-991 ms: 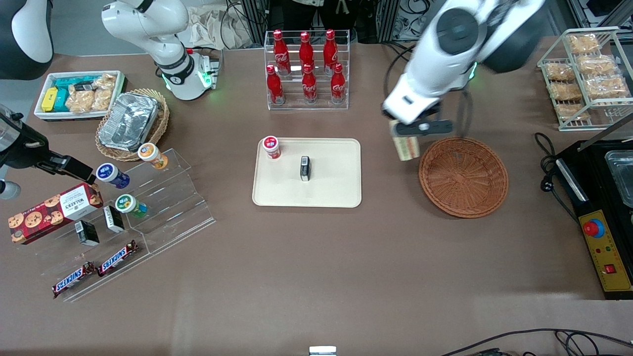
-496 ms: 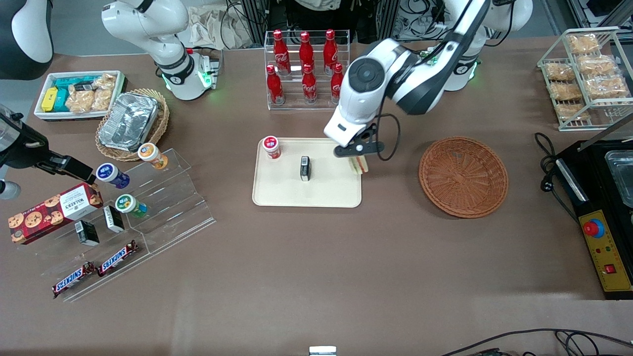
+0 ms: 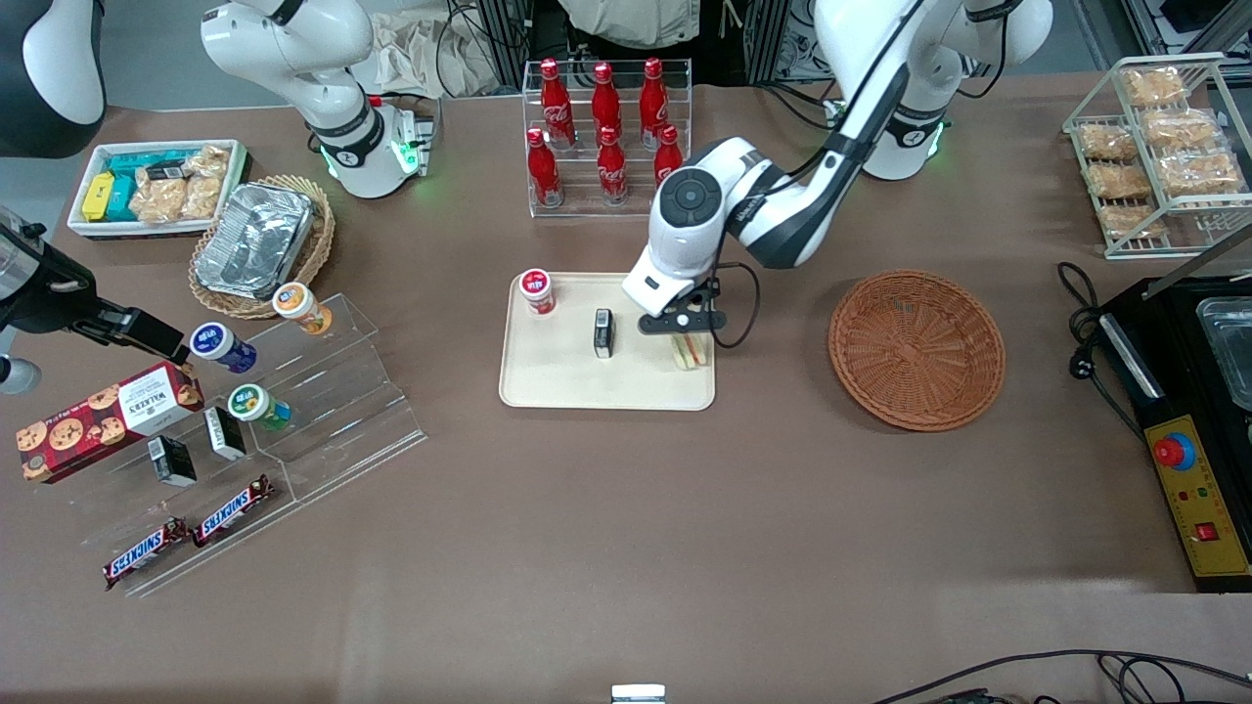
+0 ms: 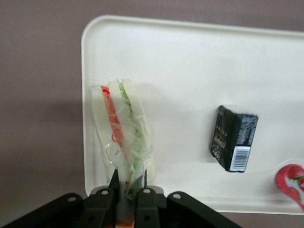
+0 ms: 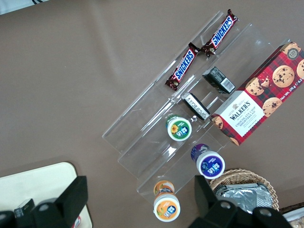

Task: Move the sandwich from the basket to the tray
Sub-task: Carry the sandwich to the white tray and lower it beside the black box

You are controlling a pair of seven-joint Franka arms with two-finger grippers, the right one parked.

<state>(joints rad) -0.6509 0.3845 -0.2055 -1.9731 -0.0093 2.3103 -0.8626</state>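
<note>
My left gripper (image 3: 688,332) is over the cream tray (image 3: 558,386), at its end nearest the reddish-brown wicker basket (image 3: 916,349). It is shut on the sandwich (image 3: 691,352), a wrapped wedge with red and green filling, which stands just above or on the tray. In the left wrist view the sandwich (image 4: 122,128) sticks out from between the fingers (image 4: 107,183) over the tray (image 4: 190,71) near its corner. The basket holds nothing.
On the tray stand a small black box (image 3: 603,332) and a red-capped cup (image 3: 536,290). A rack of red cola bottles (image 3: 606,137) is farther from the camera. A clear stepped stand (image 3: 293,411) with snacks lies toward the parked arm's end.
My gripper has carried the sandwich from beside the basket, across the bare table, to over the tray's end, and has come lower.
</note>
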